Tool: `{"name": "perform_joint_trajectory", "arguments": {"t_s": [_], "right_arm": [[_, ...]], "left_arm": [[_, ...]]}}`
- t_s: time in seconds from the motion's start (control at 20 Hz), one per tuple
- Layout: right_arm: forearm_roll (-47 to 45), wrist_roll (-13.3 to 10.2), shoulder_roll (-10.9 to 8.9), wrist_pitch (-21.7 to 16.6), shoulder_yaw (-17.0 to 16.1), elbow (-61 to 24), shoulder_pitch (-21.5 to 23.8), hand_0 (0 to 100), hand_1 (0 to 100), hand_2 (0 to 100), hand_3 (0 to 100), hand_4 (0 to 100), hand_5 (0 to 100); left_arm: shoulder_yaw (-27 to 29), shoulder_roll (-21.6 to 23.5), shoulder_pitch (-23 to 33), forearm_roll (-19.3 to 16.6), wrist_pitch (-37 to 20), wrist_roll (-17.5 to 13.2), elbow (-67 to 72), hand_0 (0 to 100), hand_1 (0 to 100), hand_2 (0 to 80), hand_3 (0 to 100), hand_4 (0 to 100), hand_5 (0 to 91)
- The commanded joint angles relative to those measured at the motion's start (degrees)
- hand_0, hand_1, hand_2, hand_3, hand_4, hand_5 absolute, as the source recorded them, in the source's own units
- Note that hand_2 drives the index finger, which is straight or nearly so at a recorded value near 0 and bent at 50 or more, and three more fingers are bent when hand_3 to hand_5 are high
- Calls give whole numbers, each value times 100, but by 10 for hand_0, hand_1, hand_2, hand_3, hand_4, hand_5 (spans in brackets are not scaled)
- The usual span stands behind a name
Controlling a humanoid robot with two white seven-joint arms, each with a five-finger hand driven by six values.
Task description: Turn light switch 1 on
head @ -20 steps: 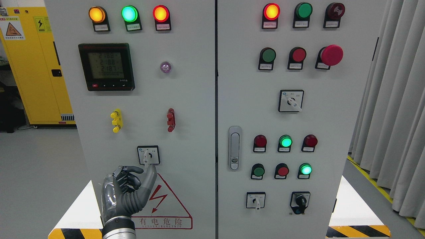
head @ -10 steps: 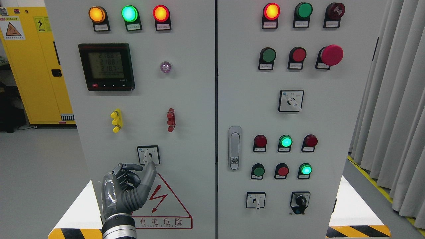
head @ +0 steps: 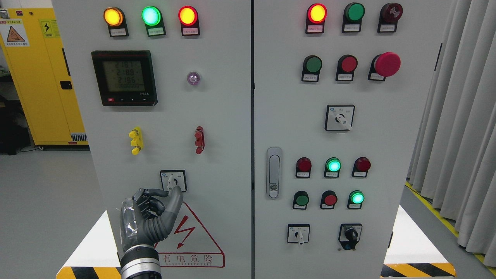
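A small rotary switch (head: 173, 180) with a white lever pointing down sits in a black-framed plate low on the left cabinet door (head: 217, 116). My left hand (head: 172, 191) comes up from the bottom edge, just below the switch. Its thumb (head: 177, 195) and forefinger (head: 157, 192) stand on either side of the lever's lower tip with a gap between them, holding nothing. The other fingers are curled. The right arm does not show.
Above the switch are yellow (head: 135, 140) and red (head: 199, 140) terminals, a meter (head: 124, 77) and lit indicator lamps. The right door (head: 387, 155) carries a handle (head: 274, 172), push buttons, lamps and other rotary switches (head: 298, 233). Curtains (head: 461, 116) hang at right. A yellow cabinet (head: 38, 77) stands at left.
My left hand has risen a little, bringing the thumb and forefinger tips up to the lower end of the switch lever. The lever has not turned.
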Motion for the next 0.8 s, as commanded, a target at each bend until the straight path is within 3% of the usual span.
{"name": "perform_joint_trajectory", "arguments": {"t_s": [0.0, 0.75], "right_arm": [[-167, 5, 0, 4, 0, 0, 0, 0, 500, 40, 0, 0, 0], [-167, 5, 0, 4, 0, 0, 0, 0, 500, 40, 0, 0, 0]], "left_arm": [[5, -5, -54, -26, 15, 1, 110, 219, 707, 596, 914, 896, 837], [-30, -31, -168, -71, 15, 1, 224, 281, 697, 607, 916, 897, 838]]}}
